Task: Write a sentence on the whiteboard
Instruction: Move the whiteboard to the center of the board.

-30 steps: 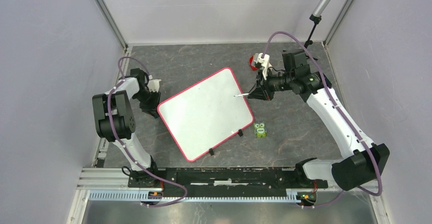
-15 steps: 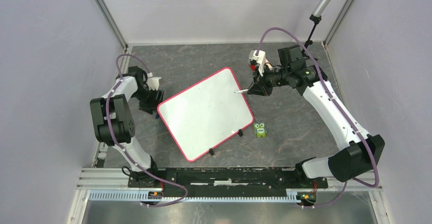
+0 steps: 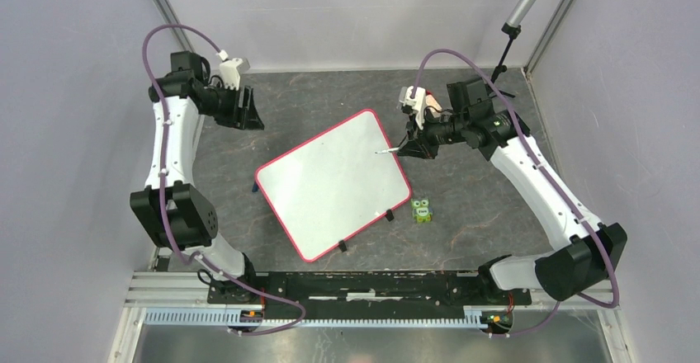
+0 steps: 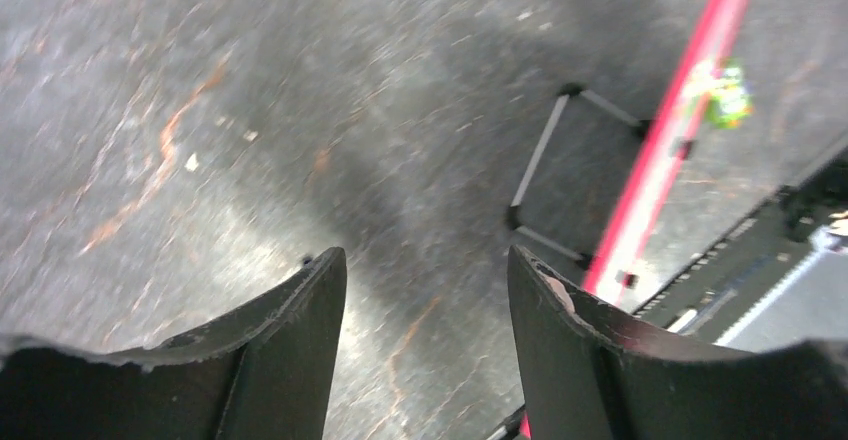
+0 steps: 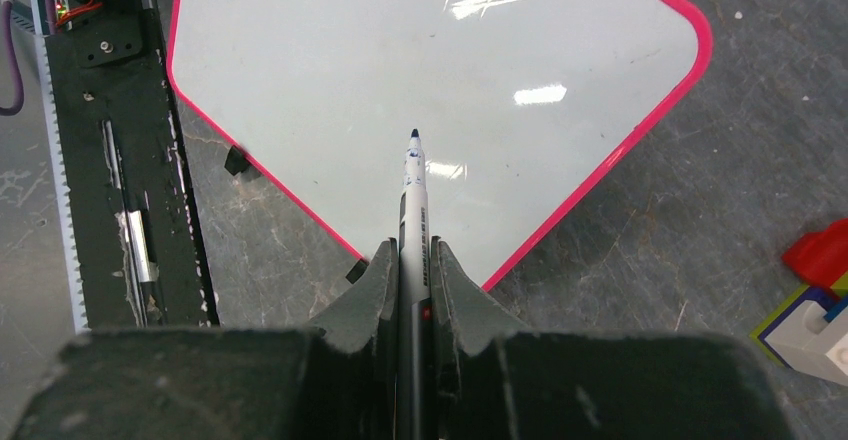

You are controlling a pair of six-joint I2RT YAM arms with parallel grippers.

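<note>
The whiteboard (image 3: 330, 183) lies tilted mid-table, white with a pink-red rim, and its face is blank; no blue lettering shows in any view. My right gripper (image 3: 410, 147) is shut on a marker (image 3: 392, 149) at the board's right corner, tip over the board's edge. In the right wrist view the marker (image 5: 413, 190) sticks out from the gripper (image 5: 412, 260) with its dark tip over the board (image 5: 400, 50). My left gripper (image 3: 252, 115) is open and empty, raised at the far left, away from the board. The left wrist view shows the gripper (image 4: 427, 265) over bare table and the board's rim (image 4: 660, 160) edge-on.
A small green owl toy (image 3: 422, 210) stands right of the board. A red thing and a toy block (image 5: 812, 322) sit behind the right gripper. Black clips (image 3: 342, 246) are on the board's near edge. A black rail (image 3: 363, 285) runs along the front.
My left arm has lifted off the board's left corner and swung up to the far left. My right gripper and marker have stayed almost still.
</note>
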